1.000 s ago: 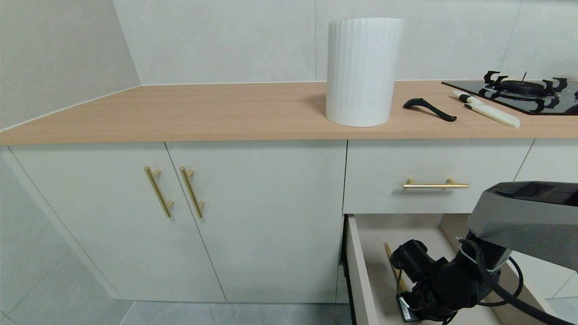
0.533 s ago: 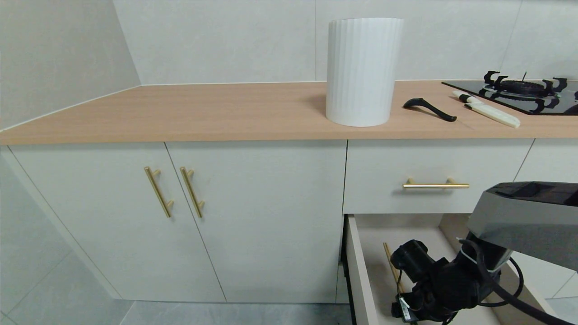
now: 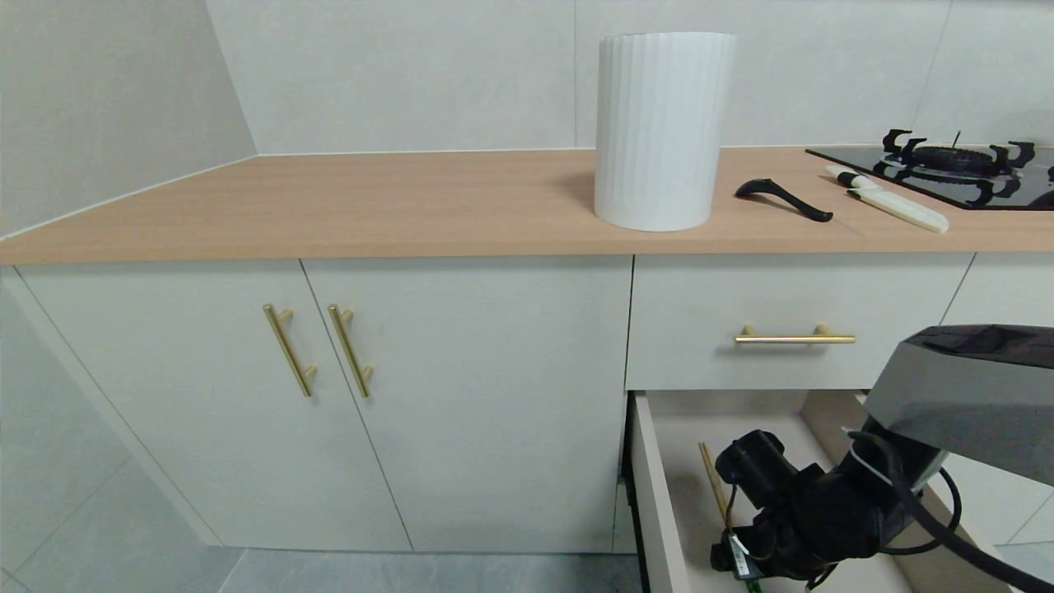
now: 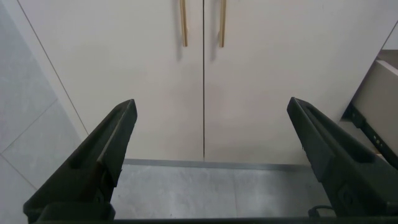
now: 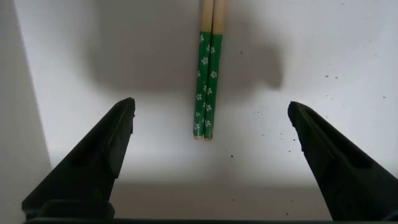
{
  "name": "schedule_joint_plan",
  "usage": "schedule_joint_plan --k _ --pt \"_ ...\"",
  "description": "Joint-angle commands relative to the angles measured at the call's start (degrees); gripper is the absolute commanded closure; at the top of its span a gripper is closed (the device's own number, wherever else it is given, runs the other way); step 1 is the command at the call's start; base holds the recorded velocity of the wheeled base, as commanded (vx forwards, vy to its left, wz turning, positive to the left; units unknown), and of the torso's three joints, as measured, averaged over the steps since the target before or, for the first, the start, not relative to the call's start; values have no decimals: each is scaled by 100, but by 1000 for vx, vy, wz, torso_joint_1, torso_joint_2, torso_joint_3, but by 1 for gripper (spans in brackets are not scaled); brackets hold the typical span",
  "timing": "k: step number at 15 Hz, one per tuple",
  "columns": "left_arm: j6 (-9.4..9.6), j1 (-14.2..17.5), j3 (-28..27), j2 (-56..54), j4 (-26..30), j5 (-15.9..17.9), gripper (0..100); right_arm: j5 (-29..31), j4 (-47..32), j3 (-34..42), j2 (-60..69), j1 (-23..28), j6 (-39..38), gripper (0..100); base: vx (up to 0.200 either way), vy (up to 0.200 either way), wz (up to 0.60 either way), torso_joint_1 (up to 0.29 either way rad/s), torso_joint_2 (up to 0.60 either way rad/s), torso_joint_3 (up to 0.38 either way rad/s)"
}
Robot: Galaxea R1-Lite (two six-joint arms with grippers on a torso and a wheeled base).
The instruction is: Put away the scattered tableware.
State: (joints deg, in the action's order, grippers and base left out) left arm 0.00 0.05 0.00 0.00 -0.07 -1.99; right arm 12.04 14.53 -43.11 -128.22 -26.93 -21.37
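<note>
Where the chopsticks are: pair of chopsticks (image 5: pixel 206 81) lying flat on the pale floor of the open drawer (image 3: pixel 655 494), side by side and touching, green flowery ends and plain wood further up. From the head view they sit toward the drawer's left wall.
Right gripper: right gripper (image 5: pixel 211 112) is down inside that drawer with its fingers spread wide, nothing in them. The chopsticks lie in the gap between the two fingers, and neither finger touches them.
Left gripper: left gripper (image 4: pixel 211 109) is also spread wide and holding nothing, down low and facing the cupboard doors (image 4: pixel 204 74), with grey floor tiles under it.
Counter: wooden counter (image 3: pixel 370 198) has a tall white ribbed canister (image 3: pixel 663 132) standing upright on it.
More bits on the counter: black utensil (image 3: pixel 782 199) with a curved shape lies just to the right of the canister, and a white knife (image 3: pixel 893 207) lies further right, near the edge of the black hob (image 3: pixel 947 173). The two don't touch.
Cabinets: upper drawer (image 3: pixel 795 296) above the open one is closed, gold bar handle on the front. The two cupboard doors are closed too, gold handles next to each other.
</note>
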Motion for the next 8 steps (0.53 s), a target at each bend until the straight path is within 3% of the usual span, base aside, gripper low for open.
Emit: schedule_joint_plan --k 1,8 --pt "0 4 0 9 -1 -3 0 -35 -12 118 1221 135 -8 0 0 0 0 0 0 0" --pt "0 -5 0 9 -1 -3 0 -9 15 426 3330 74 230 0 0 0 0 0 0 0"
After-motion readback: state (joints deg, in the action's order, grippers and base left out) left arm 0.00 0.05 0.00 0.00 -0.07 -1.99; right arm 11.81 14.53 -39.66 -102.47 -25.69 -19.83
